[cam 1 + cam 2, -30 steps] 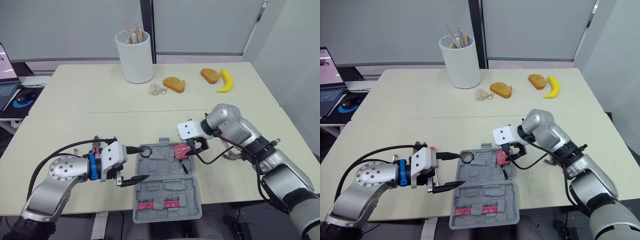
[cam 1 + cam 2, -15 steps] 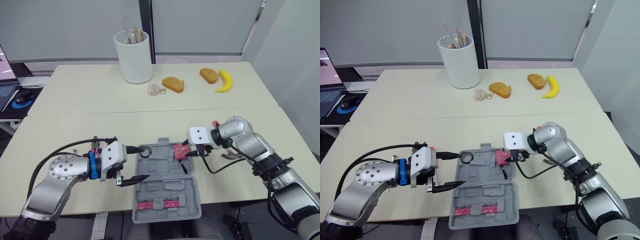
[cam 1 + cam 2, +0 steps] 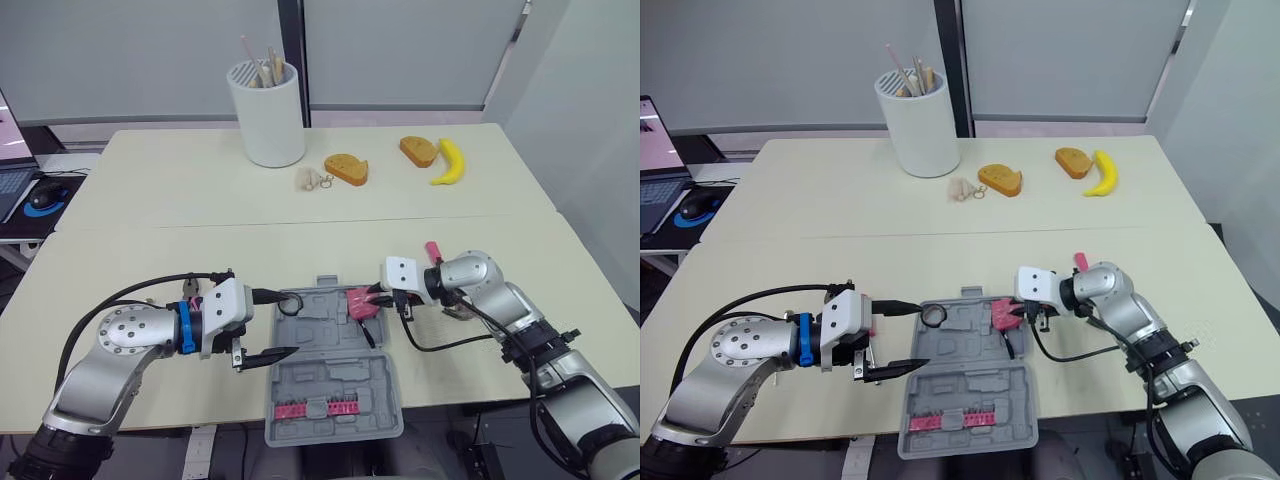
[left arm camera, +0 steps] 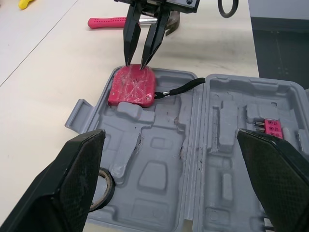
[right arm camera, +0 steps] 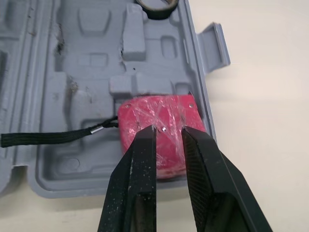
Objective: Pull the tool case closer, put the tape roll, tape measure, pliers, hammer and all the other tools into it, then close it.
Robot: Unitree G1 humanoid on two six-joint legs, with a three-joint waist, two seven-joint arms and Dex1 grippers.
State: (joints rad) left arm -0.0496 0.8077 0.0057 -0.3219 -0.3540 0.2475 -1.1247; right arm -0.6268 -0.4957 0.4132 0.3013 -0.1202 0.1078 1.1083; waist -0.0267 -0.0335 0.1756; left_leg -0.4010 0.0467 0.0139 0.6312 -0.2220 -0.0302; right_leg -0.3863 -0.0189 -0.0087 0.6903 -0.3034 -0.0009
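Currently, tape measure (image 4: 133,87) sits in tool case (image 3: 330,372) far-right corner; right gripper (image 5: 166,129) narrowly parted above, having just drawn together; left gripper (image 3: 290,323) spread wide at its left edge.

Open tool case (image 3: 335,378), red tape measure (image 3: 358,303) inside; right fingers (image 3: 378,296) at its edge

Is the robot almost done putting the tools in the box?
Not yet. Done: the tool case lies open near the robot, with the tape roll and tape measure inside. In hand: the right gripper is at the tape measure; the left gripper hovers open beside the case. Left: the hammer lies on the table, then any other tools and closing it.
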